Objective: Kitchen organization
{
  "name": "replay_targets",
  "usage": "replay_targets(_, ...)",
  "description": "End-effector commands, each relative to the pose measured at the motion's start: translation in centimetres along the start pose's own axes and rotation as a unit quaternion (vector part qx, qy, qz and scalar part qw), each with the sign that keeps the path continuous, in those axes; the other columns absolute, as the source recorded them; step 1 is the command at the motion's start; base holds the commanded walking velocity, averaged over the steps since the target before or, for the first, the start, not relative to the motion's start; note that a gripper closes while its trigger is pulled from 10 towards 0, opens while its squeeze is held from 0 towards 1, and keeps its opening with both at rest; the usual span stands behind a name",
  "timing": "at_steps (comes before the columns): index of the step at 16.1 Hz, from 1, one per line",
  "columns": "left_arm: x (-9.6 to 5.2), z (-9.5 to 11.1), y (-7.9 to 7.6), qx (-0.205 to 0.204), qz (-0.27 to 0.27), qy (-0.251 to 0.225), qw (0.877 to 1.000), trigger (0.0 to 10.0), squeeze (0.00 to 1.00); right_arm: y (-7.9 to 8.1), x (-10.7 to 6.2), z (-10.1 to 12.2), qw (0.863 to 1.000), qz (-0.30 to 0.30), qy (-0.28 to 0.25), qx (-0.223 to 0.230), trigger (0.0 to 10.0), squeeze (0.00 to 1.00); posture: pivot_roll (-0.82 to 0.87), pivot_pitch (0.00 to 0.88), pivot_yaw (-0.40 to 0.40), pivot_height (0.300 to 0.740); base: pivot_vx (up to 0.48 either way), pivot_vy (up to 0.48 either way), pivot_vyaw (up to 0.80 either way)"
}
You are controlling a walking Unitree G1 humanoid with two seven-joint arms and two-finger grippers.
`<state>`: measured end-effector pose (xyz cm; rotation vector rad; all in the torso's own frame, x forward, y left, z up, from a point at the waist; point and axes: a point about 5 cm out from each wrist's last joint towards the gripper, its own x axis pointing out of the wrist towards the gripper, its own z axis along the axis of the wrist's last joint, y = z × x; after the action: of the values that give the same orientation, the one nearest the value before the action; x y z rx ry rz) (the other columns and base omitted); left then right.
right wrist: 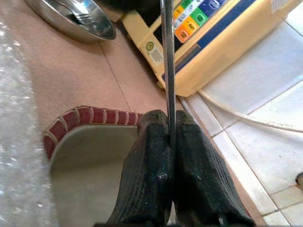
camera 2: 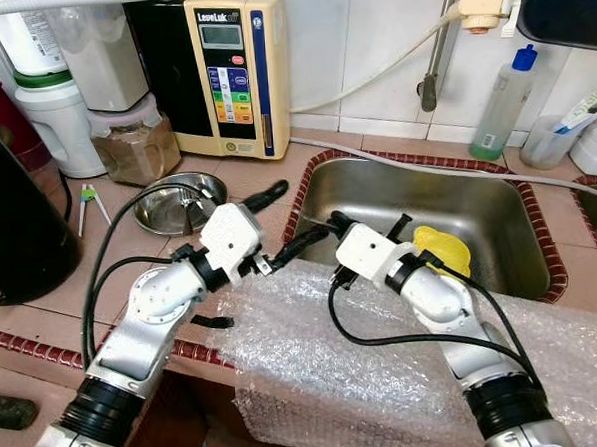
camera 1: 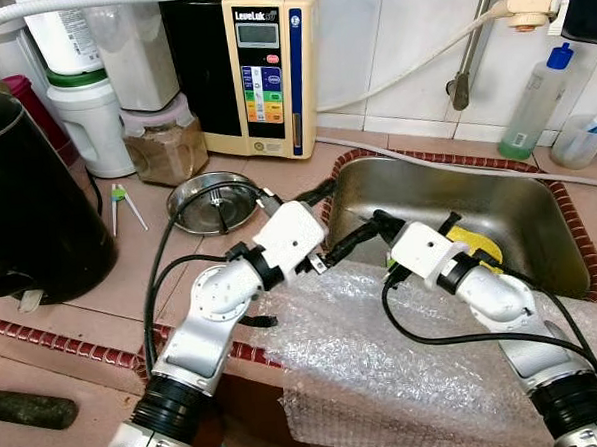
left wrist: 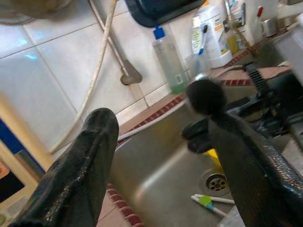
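Note:
My left gripper hovers open at the near-left corner of the steel sink, one finger over the counter and one over the basin. In the left wrist view its fingers stand wide apart with the basin between them. Just to its right, my right gripper is at the sink's near rim. It is shut on a thin metal utensil that sticks straight out from between the pads. A yellow item lies in the sink behind the right wrist. A small white and green brush-like thing rests by the drain.
Bubble wrap covers the front counter under both arms. A steel bowl with a fork sits left of the sink. Behind it stand a cream water machine and a jar, with a black kettle to the left. A blue-capped bottle stands behind the sink.

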<state>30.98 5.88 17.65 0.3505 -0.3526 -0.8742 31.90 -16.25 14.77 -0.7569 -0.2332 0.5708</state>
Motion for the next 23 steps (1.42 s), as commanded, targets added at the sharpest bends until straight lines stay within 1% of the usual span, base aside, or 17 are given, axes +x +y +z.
replay_targets(1,-0.3,-0.4,0.3,-0.006,0.012,0.011,1.000,10.0,1.00,-0.6,-0.2,-0.2,1.000,-0.012,0.003,-0.001,0.0,0.00,0.06,0.000,0.029,0.740,0.000,0.000,0.00)
replay_targets(4,-0.3,-0.4,0.3,-0.006,0.012,0.011,1.000,10.0,1.00,-0.6,-0.2,-0.2,1.000,-0.012,0.003,-0.001,0.0,0.00,0.06,0.000,0.029,0.740,0.000,0.000,0.00)
replay_targets(5,-1.1,-1.5,-0.1,-0.022,-0.019,0.039,0.999,10.0,1.00,-2.8,-2.5,-2.4,0.993,-0.105,0.045,0.009,0.0,0.00,0.07,0.000,0.038,0.740,0.000,0.000,0.00)
replay_targets(6,-1.7,-2.2,-0.5,-0.012,-0.046,0.057,0.997,10.0,1.00,-4.0,-4.2,-3.7,0.984,-0.165,0.070,0.017,0.0,0.00,0.07,0.000,0.036,0.740,0.000,0.000,0.00)
replay_targets(7,-2.3,-3.1,-0.6,0.016,-0.061,0.083,0.995,10.0,1.00,-5.1,-6.0,-4.8,0.970,-0.224,0.095,0.023,0.0,0.00,0.07,0.000,0.034,0.740,0.000,0.000,0.00)
replay_targets(8,-2.3,-3.5,-0.1,0.042,-0.037,0.097,0.994,10.0,1.00,-5.1,-6.0,-4.9,0.969,-0.225,0.101,0.020,0.0,0.00,0.08,0.000,0.034,0.740,0.000,0.000,0.00)
replay_targets(9,-2.4,-3.9,0.3,0.063,-0.018,0.108,0.992,10.0,0.76,-5.0,-6.0,-5.1,0.968,-0.224,0.107,0.018,0.0,0.00,0.08,0.000,0.033,0.740,0.000,0.000,0.00)
replay_targets(10,-2.4,-4.0,0.3,0.065,-0.018,0.108,0.992,10.0,0.67,-5.0,-6.0,-5.1,0.968,-0.224,0.109,0.018,0.0,0.00,0.08,0.000,0.033,0.740,0.000,0.000,0.00)
replay_targets(11,-2.5,-3.9,0.2,0.054,-0.026,0.109,0.992,10.0,0.57,-4.9,-6.1,-5.3,0.967,-0.226,0.114,0.014,0.0,0.00,0.08,0.000,0.033,0.740,0.000,0.000,0.00)
replay_targets(12,-2.5,-3.8,-0.1,0.045,-0.038,0.106,0.993,10.0,0.55,-4.7,-6.1,-5.6,0.966,-0.227,0.124,0.015,0.0,0.00,0.07,0.000,0.034,0.740,0.000,0.000,0.00)
replay_targets(13,-2.4,-3.8,-0.5,0.029,-0.045,0.100,0.994,10.0,0.49,-4.6,-6.1,-6.0,0.964,-0.229,0.136,0.019,0.0,0.00,0.07,0.000,0.033,0.740,0.000,0.000,0.00)
replay_targets(14,-2.0,-3.6,-0.9,-0.008,-0.044,0.093,0.995,10.0,0.24,-4.5,-5.9,-6.5,0.960,-0.234,0.147,0.036,6.0,0.00,0.07,0.000,0.035,0.740,0.000,0.000,0.00)
replay_targets(15,-1.9,-3.5,-1.0,-0.010,-0.046,0.091,0.995,10.0,0.16,-4.4,-5.7,-6.5,0.960,-0.234,0.147,0.044,9.6,0.56,0.07,0.000,0.035,0.740,0.000,0.000,0.00)
replay_targets(16,-1.8,-3.4,-1.1,-0.017,-0.055,0.089,0.994,10.0,0.13,-4.2,-5.4,-6.8,0.960,-0.228,0.152,0.055,10.0,1.00,0.07,0.000,0.035,0.740,0.000,0.000,0.00)
replay_targets(18,-1.7,-3.2,-1.3,-0.019,-0.064,0.087,0.994,10.0,0.12,-3.3,-4.7,-7.1,0.961,-0.212,0.153,0.090,10.0,1.00,0.08,0.000,0.035,0.740,0.000,0.000,0.00)
replay_targets(20,-1.8,-3.0,-1.3,-0.022,-0.064,0.088,0.994,10.0,0.00,-2.8,-3.9,-7.0,0.964,-0.201,0.144,0.099,10.0,1.00,0.08,0.000,0.034,0.740,0.000,0.000,0.00)
replay_targets(23,-2.0,-3.1,-1.2,-0.022,-0.064,0.094,0.993,10.0,0.00,-2.6,-3.4,-7.0,0.965,-0.194,0.142,0.104,10.0,1.00,0.09,0.000,0.033,0.740,0.000,0.000,0.00)
